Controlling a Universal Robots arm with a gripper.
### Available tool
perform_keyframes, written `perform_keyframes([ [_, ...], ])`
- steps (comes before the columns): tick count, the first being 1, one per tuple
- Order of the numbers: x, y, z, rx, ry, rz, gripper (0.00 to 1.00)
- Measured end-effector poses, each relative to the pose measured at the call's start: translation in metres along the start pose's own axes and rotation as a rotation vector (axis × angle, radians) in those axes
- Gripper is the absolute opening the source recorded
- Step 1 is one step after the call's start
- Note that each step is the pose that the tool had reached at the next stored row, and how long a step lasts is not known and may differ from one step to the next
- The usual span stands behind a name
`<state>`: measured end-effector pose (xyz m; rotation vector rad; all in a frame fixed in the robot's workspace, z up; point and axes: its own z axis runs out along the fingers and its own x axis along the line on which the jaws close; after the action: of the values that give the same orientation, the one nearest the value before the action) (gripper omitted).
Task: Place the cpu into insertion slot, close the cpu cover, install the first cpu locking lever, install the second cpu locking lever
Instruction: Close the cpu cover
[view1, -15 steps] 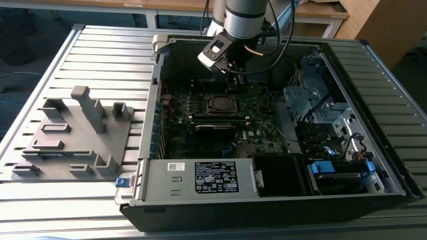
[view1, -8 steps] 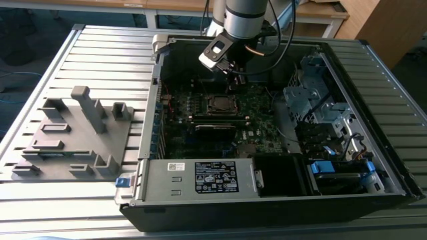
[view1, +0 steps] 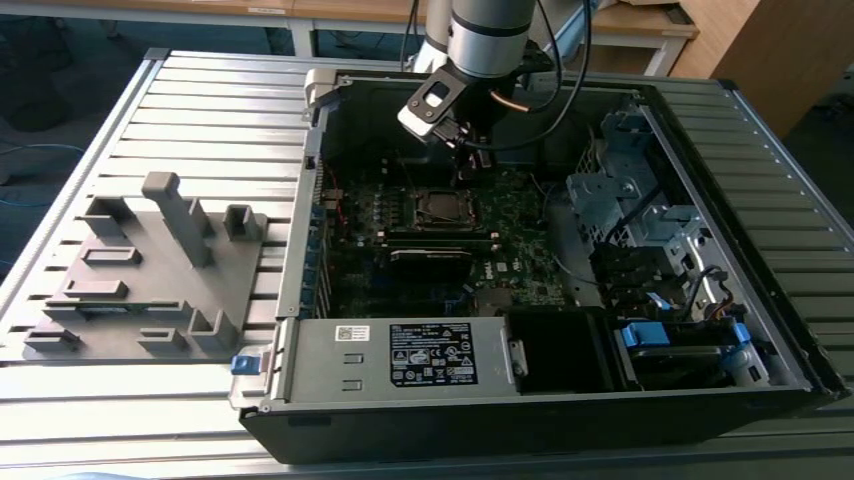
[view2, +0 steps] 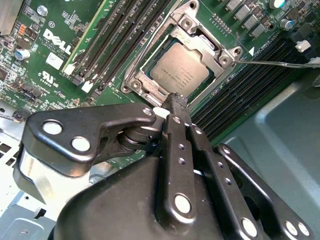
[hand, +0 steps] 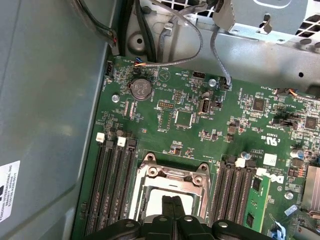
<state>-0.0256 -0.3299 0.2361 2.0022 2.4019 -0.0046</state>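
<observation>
Near the exterior view's centre, the insertion slot (view1: 437, 206) holds the cpu (view2: 182, 70), with the cpu cover (view2: 200, 41) apparently lowered. My gripper (view2: 176, 100) hovers just beside it, pinched together and empty. The thin wire locking lever (view2: 275, 62) looks stiff and springy, best pressed near its free end.

The cpu (view2: 181, 71) sits beneath the cpu cover (view2: 206, 45) (lowered flat), the gripper (view2: 176, 102) pinched together at its edge.

White lettering (view2: 56, 41) on motherboard (view2: 30, 70); black printed label (view1: 434, 354) on power supply (view1: 334, 372)
</observation>
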Motion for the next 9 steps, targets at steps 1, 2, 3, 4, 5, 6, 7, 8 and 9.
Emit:
perform_keyframes([
  [1, 0.0, 0.0, 0.0, 0.0, 0.0001, -0.001, 0.11],
  [2, 0.0, 0.0, 0.0, 0.0, 0.0, -0.001, 0.11],
  [3, 0.0, 0.0, 0.0, 0.0, 0.0, -0.002, 0.11],
  [4, 0.0, 0.0, 0.0, 0.0, 0.0, -0.002, 0.11],
  [5, 0.0, 0.0, 0.0, 0.0, 0.0, -0.002, 0.11],
  [6, 0.0, 0.0, 0.0, 0.0, 0.0, -0.003, 0.11],
  [7, 0.0, 0.0, 0.0, 0.0, 0.0, -0.003, 0.11],
  [8, 0.0, 0.0, 0.0, 0.0, 0.0001, -0.003, 0.11],
  [9, 0.0, 0.0, 0.0, 0.0, 0.0001, -0.004, 0.11],
])
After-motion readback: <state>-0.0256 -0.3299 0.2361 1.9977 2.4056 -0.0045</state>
